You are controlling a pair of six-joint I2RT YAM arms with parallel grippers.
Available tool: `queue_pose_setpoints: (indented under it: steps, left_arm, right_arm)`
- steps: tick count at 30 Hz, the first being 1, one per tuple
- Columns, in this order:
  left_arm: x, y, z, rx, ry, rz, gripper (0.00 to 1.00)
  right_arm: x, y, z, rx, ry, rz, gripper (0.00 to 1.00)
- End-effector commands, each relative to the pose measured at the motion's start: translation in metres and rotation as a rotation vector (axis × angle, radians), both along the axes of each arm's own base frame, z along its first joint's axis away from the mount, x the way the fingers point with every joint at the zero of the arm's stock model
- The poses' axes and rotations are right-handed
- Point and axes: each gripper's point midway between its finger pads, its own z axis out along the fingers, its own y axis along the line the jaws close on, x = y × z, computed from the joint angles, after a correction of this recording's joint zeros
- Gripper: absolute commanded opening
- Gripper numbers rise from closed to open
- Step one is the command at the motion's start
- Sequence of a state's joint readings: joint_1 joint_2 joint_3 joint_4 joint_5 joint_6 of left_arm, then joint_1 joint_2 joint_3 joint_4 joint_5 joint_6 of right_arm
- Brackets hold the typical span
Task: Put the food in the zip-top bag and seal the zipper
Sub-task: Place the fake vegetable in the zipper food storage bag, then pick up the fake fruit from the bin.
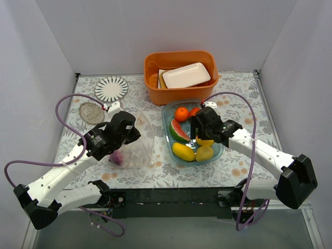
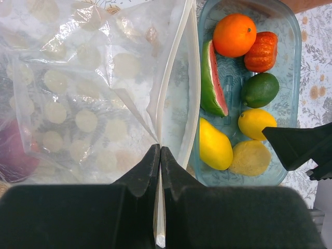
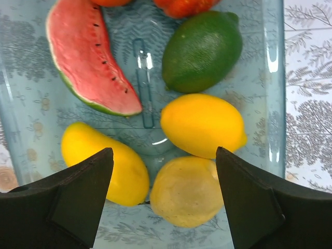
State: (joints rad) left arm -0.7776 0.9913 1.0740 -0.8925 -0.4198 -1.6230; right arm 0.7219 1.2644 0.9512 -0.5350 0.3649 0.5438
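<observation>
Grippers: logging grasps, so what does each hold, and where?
Left gripper pinches the zip-top bag by its zipper; right gripper, open above the tray, holds nothing.

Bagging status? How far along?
Done: purple onion looks inside the zip-top bag. In hand: left gripper, jaws shut on the zipper; right gripper open over a lemon. Left: seven fruits in the tray, then sealing.

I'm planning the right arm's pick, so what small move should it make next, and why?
Probably lower the right gripper straight down and close on the bright yellow lemon. Its jaws stand open either side of that lemon in the tray, while the left gripper is pinched on the zipper, holding the bag beside the tray.
</observation>
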Motion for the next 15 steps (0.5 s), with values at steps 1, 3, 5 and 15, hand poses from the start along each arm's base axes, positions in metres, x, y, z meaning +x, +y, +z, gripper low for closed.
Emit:
queue_pose_setpoints:
  steps: [1, 3, 5, 15]
  left_arm:
    - [0.004, -0.002, 0.004, -0.019, -0.024, -0.001, 0.00]
    - [0.003, -0.002, 0.003, -0.018, -0.020, -0.002, 0.00]
    - [0.003, -0.001, 0.002, -0.018, -0.017, 0.001, 0.00]
    - [0.002, -0.002, 0.000, -0.017, -0.015, 0.001, 0.00]
  right_arm:
    - [-0.005, -0.026, -0.010, -0.085, 0.024, -0.086, 0.87]
    - [-0.003, -0.028, -0.015, -0.115, 0.024, -0.056, 0.87]
    - [0.004, -0.014, -0.015, -0.087, -0.018, 0.040, 0.87]
    - [0.024, -0.007, -0.024, -0.159, -0.106, 0.317, 0.90]
